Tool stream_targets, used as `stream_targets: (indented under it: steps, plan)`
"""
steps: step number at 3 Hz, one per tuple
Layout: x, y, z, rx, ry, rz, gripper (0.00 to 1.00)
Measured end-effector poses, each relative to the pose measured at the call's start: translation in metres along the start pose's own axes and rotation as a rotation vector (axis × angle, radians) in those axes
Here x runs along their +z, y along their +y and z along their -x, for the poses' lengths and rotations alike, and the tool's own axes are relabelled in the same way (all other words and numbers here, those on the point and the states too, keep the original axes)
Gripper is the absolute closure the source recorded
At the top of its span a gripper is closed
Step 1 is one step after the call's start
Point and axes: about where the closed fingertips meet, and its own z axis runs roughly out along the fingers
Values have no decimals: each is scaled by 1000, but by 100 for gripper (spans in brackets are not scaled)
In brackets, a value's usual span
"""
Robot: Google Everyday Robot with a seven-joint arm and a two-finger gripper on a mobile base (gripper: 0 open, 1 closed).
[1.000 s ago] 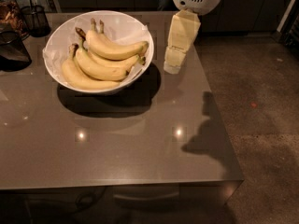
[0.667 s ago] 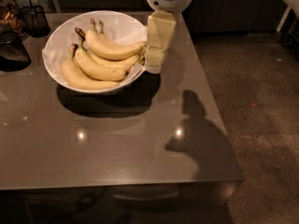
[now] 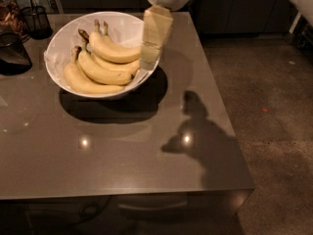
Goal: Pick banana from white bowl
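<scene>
A large white bowl (image 3: 66,35) with crumpled white paper lining sits at the back left of the brown table. It holds about four yellow bananas (image 3: 100,68), stems pointing to the back left. My gripper (image 3: 149,61) hangs from the white arm at the top centre, over the bowl's right rim, its tip close to the right ends of the bananas. It holds nothing that I can see.
A dark wire-mesh cup (image 3: 35,19) stands at the back left corner, with another dark object (image 3: 12,53) at the left edge. The table's right edge (image 3: 230,121) drops to a dark speckled floor. The arm's shadow (image 3: 195,126) falls on the table's right side.
My gripper has moved left, from beside the bowl's right side to over its right rim near the bananas. The bananas have not moved.
</scene>
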Motion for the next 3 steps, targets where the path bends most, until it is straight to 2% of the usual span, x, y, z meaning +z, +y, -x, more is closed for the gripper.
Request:
stream_targets:
  steps: [2, 3]
  plan:
    - [33, -9, 68, -23, -55, 100, 0]
    - [48, -14, 86, -17, -58, 129, 13]
